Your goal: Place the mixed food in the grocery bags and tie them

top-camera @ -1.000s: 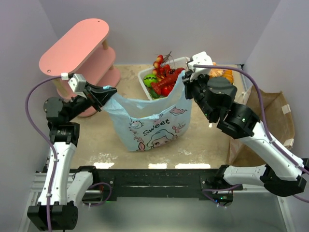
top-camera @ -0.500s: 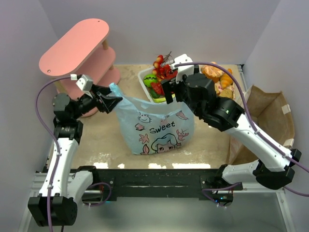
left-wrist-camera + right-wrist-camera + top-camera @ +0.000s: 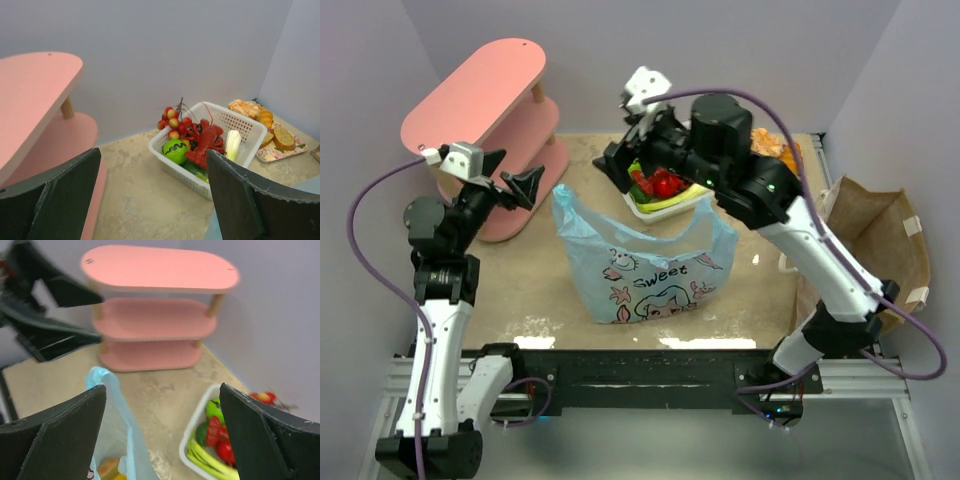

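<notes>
The light-blue grocery bag (image 3: 655, 270) stands slumped at the table's middle, its handles loose. My left gripper (image 3: 515, 180) hangs open in the air to its left, nothing between the fingers (image 3: 55, 200). My right gripper (image 3: 625, 160) is open too, raised behind the bag near the white basket (image 3: 692, 203). In the right wrist view a bag handle (image 3: 107, 390) lies below the gripper (image 3: 162, 435), and something orange-yellow (image 3: 110, 467) shows inside the bag. The red lobster (image 3: 205, 145) and a green ball (image 3: 175, 150) lie in the basket. The brown paper bag (image 3: 875, 240) stands at the right.
A pink three-tier shelf (image 3: 480, 95) fills the back left, close behind my left gripper. A tray of bread (image 3: 280, 140) sits at the back right beyond the basket. Grey walls close in the back and both sides.
Both grippers have opened and let go of the blue bag's handles. The left drew up and left; the right swung left and a little up. The bag has sagged.
</notes>
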You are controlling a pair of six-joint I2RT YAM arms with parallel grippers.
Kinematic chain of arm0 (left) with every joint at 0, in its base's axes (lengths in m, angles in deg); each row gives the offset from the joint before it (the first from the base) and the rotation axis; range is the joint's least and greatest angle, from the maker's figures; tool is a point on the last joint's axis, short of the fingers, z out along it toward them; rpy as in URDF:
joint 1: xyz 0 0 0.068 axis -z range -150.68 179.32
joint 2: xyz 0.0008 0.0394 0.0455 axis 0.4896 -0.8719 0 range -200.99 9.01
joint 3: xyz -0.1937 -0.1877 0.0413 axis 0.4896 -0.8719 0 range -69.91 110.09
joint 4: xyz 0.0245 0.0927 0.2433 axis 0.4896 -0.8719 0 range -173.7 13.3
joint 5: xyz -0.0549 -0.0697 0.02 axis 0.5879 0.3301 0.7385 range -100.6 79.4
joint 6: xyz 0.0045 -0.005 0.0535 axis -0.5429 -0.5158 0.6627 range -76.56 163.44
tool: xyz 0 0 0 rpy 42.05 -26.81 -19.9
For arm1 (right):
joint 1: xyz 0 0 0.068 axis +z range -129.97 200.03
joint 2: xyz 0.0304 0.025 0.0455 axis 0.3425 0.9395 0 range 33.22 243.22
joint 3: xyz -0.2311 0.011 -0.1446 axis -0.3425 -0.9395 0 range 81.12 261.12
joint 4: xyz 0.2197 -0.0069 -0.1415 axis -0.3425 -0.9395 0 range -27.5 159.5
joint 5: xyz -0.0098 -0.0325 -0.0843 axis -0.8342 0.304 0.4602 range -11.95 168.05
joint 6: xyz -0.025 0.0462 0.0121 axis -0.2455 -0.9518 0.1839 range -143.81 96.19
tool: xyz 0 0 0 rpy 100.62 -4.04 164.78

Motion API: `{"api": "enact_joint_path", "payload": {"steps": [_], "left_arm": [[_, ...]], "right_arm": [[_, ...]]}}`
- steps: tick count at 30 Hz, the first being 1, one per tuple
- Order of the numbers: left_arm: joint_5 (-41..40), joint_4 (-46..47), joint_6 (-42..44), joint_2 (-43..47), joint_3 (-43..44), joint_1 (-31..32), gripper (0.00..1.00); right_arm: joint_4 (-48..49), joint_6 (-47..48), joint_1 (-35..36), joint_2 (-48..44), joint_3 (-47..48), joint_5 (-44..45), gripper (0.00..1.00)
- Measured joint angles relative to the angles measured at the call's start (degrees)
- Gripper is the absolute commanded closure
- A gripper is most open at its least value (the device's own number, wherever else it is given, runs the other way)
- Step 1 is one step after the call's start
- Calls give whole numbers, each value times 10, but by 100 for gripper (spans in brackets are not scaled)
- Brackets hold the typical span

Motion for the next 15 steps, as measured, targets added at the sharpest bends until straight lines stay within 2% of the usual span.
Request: {"api": "enact_joint_path", "payload": {"steps": [4,7,11,15], "left_arm": [[19,-10,-1,-53,1,-9,8],[47,-14,4,-61,-6,-10,7],[70,-8,14,-45,-19,-10,6],[87,-5,24,-44,-26,-12,6]], "right_arm": [[-9,83,-12,61,-12,-179,1],[-27,125,-19,101,-9,-287,1],[-54,160,-27,153,37,-377,1],[-60,177,-35,189,82,-422,3]]}}
